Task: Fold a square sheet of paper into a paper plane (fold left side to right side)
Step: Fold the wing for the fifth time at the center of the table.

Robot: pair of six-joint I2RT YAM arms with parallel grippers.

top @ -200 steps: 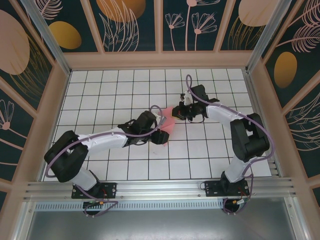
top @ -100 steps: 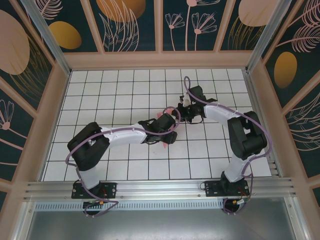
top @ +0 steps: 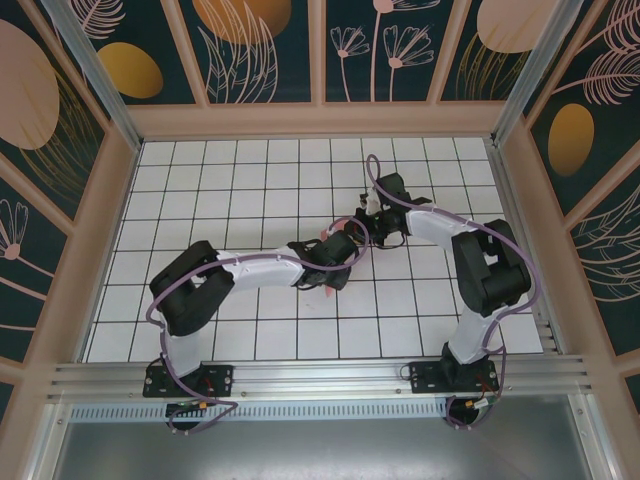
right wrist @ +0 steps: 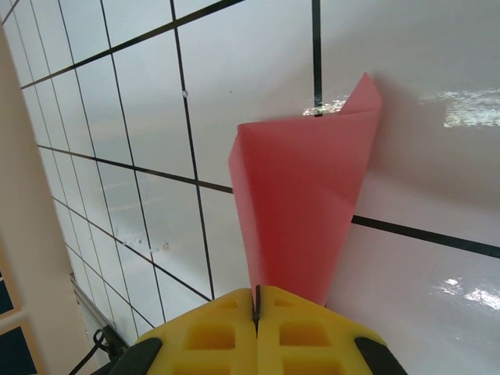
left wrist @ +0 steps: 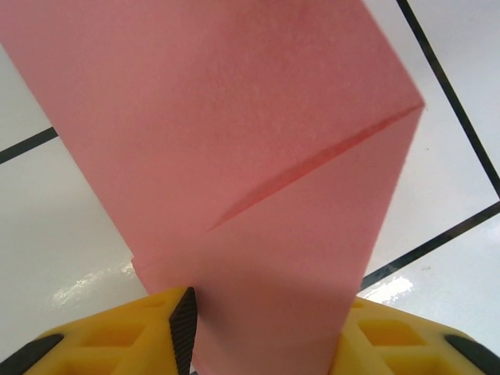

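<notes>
The white grid table (top: 200, 200) carries both arms, which meet near its centre: the left arm (top: 250, 270) reaches in from the near left and the right arm (top: 440, 230) from the right. The square sheet of paper (left wrist: 258, 141) sits between the two wrists. From above, the left wrist covers most of it, so we cannot read its outline or long axis in that view. In the right wrist view, the sheet (right wrist: 301, 211) runs lengthwise away from the fingers. It is curled over along its left edge and ends in a pointed corner at the upper right, just above the table. The right gripper (right wrist: 256, 305) is clenched, with its yellow fingers (right wrist: 203, 336) meeting at a seam from which the paper emerges. In the left wrist view, the sheet rises from between the fingers and is cut off by the top of the frame. A diagonal crease climbs to a corner on its right edge. The left gripper (left wrist: 266, 336) has its fingers (left wrist: 109, 344) apart on either side of the paper. We cannot tell whether they press it.
</notes>
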